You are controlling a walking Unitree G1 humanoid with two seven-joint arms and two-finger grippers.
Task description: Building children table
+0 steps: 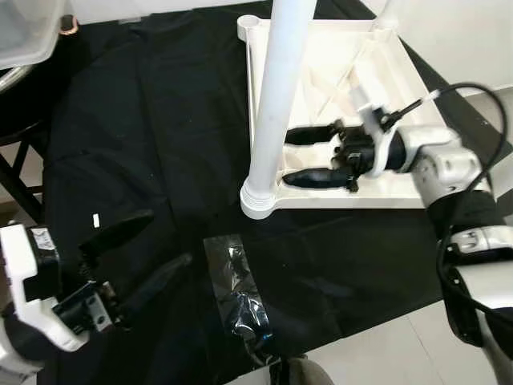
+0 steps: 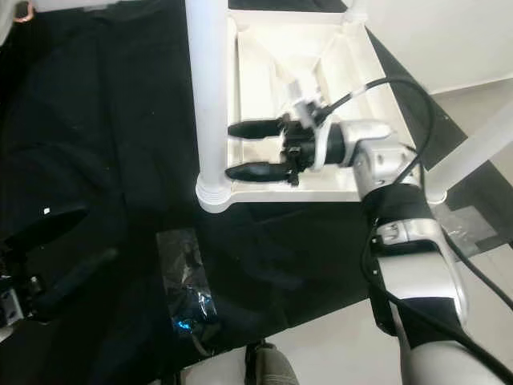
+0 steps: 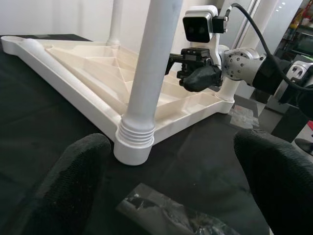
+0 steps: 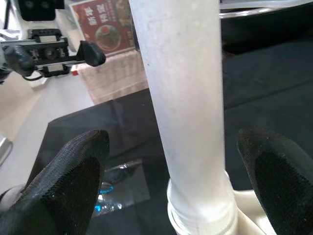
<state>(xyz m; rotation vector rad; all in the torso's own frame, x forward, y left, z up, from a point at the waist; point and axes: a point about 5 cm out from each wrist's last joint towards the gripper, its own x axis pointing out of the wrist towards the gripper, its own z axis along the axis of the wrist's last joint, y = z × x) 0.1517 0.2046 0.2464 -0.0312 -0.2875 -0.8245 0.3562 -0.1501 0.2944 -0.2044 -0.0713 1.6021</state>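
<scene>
Tabletop [image 1: 401,88] is lying upside down on the black cloth [image 1: 160,120], ribbed underside up, and one white leg [image 1: 280,88] is already standing in the near corner socket [image 1: 258,200]. There's at least one more leg up at the far corner too.

Your right end effector [image 1: 321,156] is reaching in over the tabletop frame with both fingers spread wide, one on each side of a line pointing straight at that near leg. It's released, nothing in it, and from the right wrist view the leg sits pretty much centred between the two pads with a gap on both sides. Your left end effector [image 1: 136,257] is hanging low over the cloth, fingers apart too and holding nothing, near a crinkly clear plastic bag [image 1: 240,289].

My read: you're lining up to grab the leg and seat or twist it home. If so, slide forward until the leg is deep between the fingers, not just at the tips, before you close. Grab low, close to the threaded collar, so you aren't levering the socket sideways. Keep the wrist level so the pads meet the tube square. Might be worth bringing the left one over to pin the frame down so it doesn't skate on the cloth.
</scene>
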